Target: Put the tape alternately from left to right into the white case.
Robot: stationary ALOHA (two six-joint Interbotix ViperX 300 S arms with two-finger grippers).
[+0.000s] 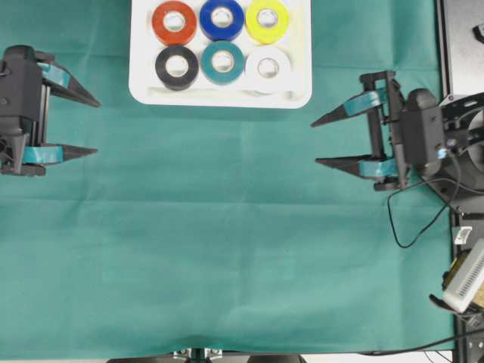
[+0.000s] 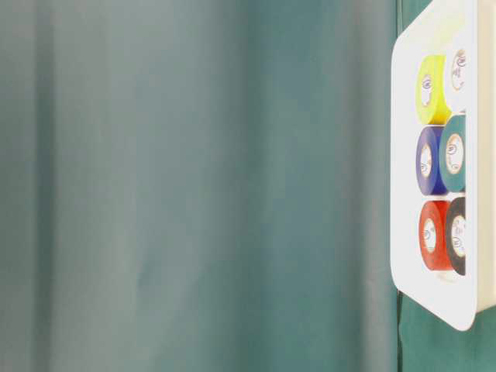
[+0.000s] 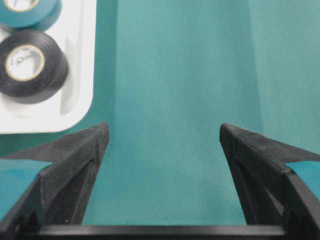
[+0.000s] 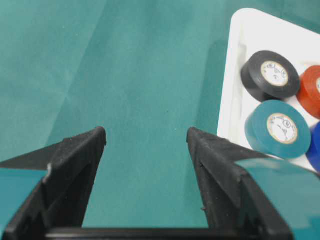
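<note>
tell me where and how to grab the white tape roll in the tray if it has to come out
Take the white tape roll from straight above, probably one finger in its pale core and one outside on its right, toward the white case's rim. It lies flat, hole up, and the teal roll and yellow roll appear to touch its other sides.

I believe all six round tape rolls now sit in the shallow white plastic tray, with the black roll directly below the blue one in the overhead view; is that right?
Not quite. All six rolls are in the shallow white plastic tray, but the overhead view shows the black tape roll directly below the red tape roll. The teal tape roll sits below the blue tape roll.
</note>
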